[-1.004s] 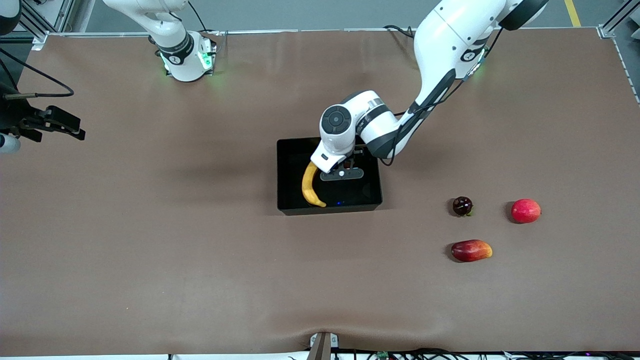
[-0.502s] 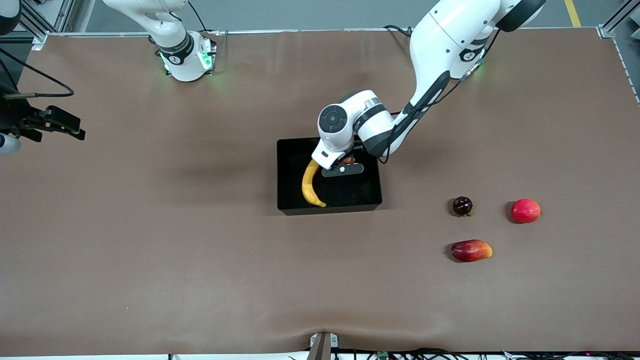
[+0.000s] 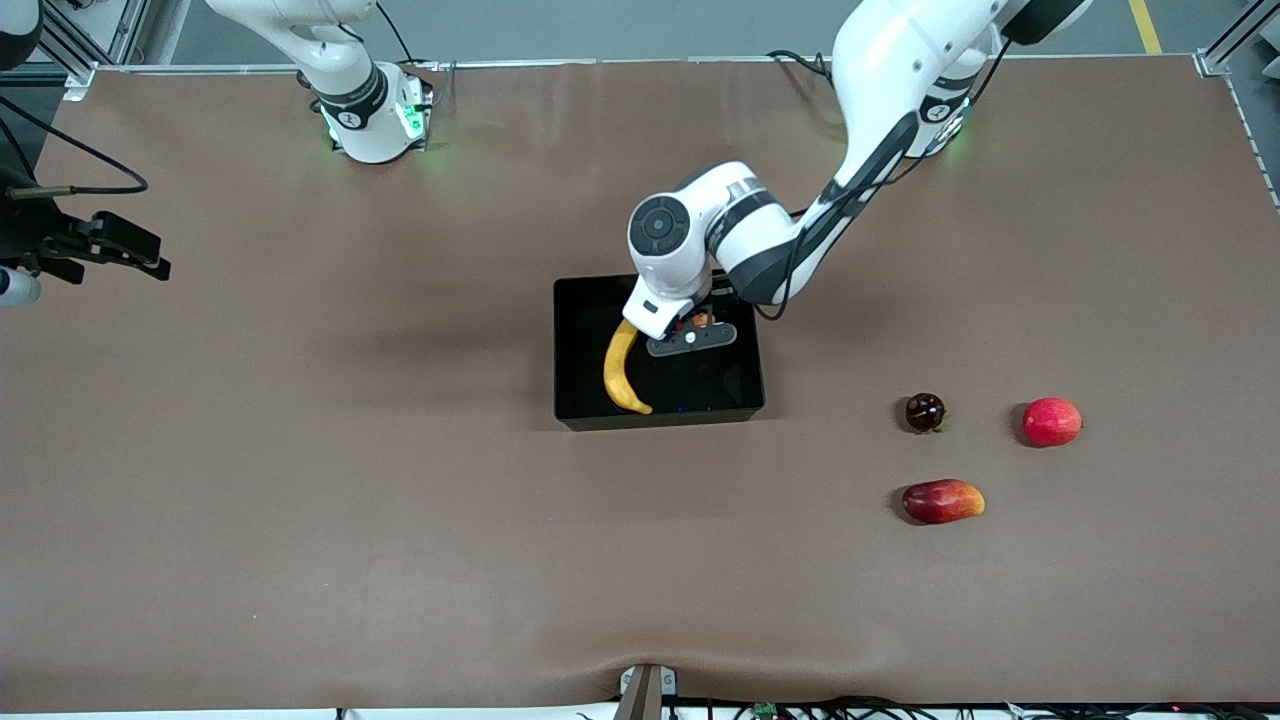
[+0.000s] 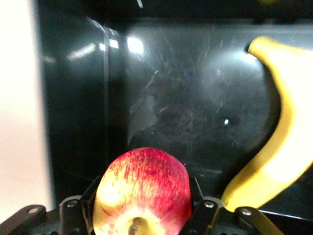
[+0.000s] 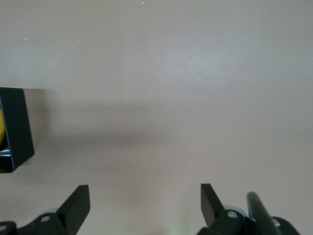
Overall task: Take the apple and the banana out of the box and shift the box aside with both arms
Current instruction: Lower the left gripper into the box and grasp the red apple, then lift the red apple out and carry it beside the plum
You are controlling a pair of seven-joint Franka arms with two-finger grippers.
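Note:
The black box (image 3: 578,300) lies mid-table with the yellow banana (image 3: 621,368) along its wall toward the right arm's end. Down inside the box, my left gripper (image 3: 690,336) is shut on the red, yellow-streaked apple (image 3: 697,320). In the left wrist view the apple (image 4: 146,181) fills the gap between the fingers, stem dimple toward the camera, with the banana (image 4: 281,137) beside it over the glossy box floor (image 4: 186,107). My right gripper (image 3: 150,262) waits open over bare table at the right arm's end. Its wrist view shows open fingers (image 5: 78,203) and a box corner (image 5: 14,129).
Three other fruits lie on the brown mat toward the left arm's end, nearer to the front camera than the box: a dark purple round one (image 3: 925,412), a pinkish-red round one (image 3: 1051,421) and a red-and-yellow mango (image 3: 942,501).
My left gripper's fingers have closed in on the apple, and its wrist has lifted a little and shifted toward the bases. The apple has come into sight beside the wrist. The right arm has not moved.

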